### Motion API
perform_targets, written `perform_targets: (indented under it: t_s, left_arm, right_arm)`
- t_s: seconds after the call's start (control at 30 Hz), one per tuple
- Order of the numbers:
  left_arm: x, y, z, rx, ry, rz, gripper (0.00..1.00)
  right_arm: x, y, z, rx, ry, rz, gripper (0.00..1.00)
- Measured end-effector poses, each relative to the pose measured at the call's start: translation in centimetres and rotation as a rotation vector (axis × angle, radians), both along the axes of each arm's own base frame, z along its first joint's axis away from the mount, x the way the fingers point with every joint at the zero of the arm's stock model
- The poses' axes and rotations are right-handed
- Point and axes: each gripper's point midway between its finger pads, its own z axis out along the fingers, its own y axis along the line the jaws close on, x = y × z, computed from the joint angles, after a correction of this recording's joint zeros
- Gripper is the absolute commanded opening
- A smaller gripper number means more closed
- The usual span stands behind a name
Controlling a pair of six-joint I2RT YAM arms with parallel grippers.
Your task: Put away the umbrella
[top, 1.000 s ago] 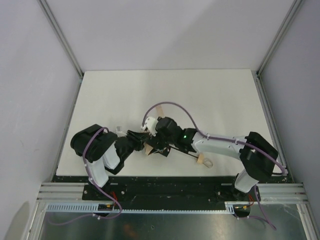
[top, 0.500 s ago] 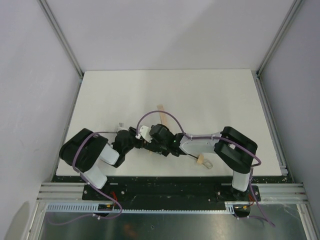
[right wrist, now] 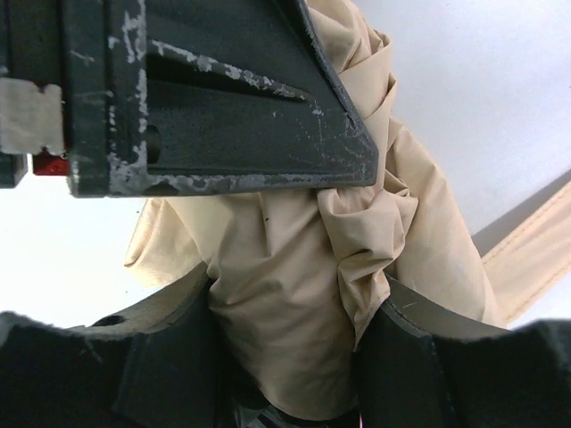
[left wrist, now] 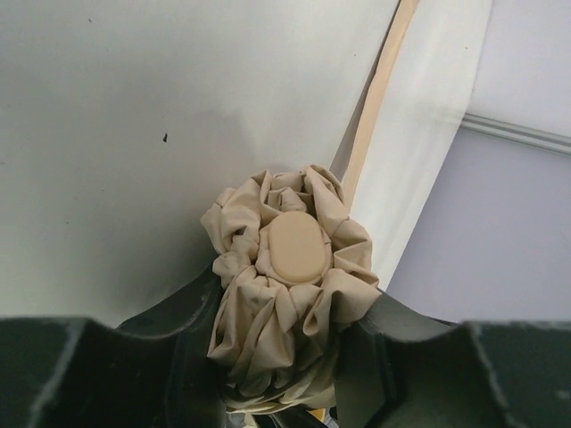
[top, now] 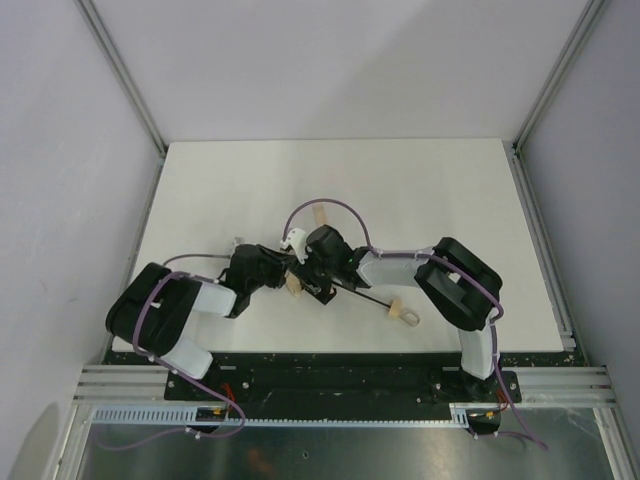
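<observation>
1. Top external view
   - The umbrella (top: 293, 286) lay on the tabletop (top: 420, 190). Its long axis ran along the thin black shaft (top: 365, 299) from the tan handle (top: 398, 311) to the bunched canopy at the far end.
   - Both pincers met at that canopy end, well apart from the handle.
   - The right pincer (top: 312, 278) was on the side of the bundle facing the handle. The left pincer (top: 272, 274) was on the side away from it.
   - Neither arm was clearly the nearer one, as both were on the fabric.
   - The left arm was folded low with its forearm reaching toward the handle. The right arm was bent sharply at the elbow beyond the handle, its forearm running back alongside the shaft.
   - A tan strap (top: 320, 214) trailed off from the bundle, away from the handle.

2. Left wrist view
   - The left pincer was clamped on the crumpled canopy, with one dark finger (left wrist: 178, 332) pressed into each flank.
   - An oval tan cap (left wrist: 294, 248) faced the camera, so the axis pointed away from the handle here.

3. Right wrist view
   - The right pincer was closed on folds of the same fabric, which bulged between its fingers (right wrist: 419, 332).
   - A scuffed black block (right wrist: 223, 98), probably part of the left pincer, touched the cloth just above.
   - The handle was out of sight.
   - Any coming move would probably depend on both grips on this one bundle.
</observation>
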Motion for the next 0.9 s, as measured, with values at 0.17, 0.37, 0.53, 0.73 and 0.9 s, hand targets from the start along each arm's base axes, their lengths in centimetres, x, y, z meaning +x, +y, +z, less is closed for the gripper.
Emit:
perform_targets:
  t_s: [0.17,0.37,0.53,0.73,0.9]
  left_arm:
    - [0.1,0.4,0.1,0.034,0.008,-0.007,0.66]
    - [0.0,0.3,2.2,0.08,-0.089,-0.074,0.99]
    - [-1.3,-0.3,1.9,0.112,-0.096,-0.129,0.99]
    - [-2.0,-1.5,1.7,0.114,-0.108,-0.173,1.0]
    - [-1.5,-2.0,1.6,0.098,-0.108,-0.176,0.96]
  right_arm:
    - [-0.1,0.5,0.0,0.065,0.078,0.027,0.0]
    - [0.6,0.8,0.5,0.219,0.222,0.055,0.0]
    - [0.6,0.6,0.9,0.354,0.381,0.093,0.0]
    - [-0.3,-0.1,1.3,0.454,0.559,0.135,0.0]
    - [-0.7,-0.6,1.4,0.493,0.646,0.141,0.0]
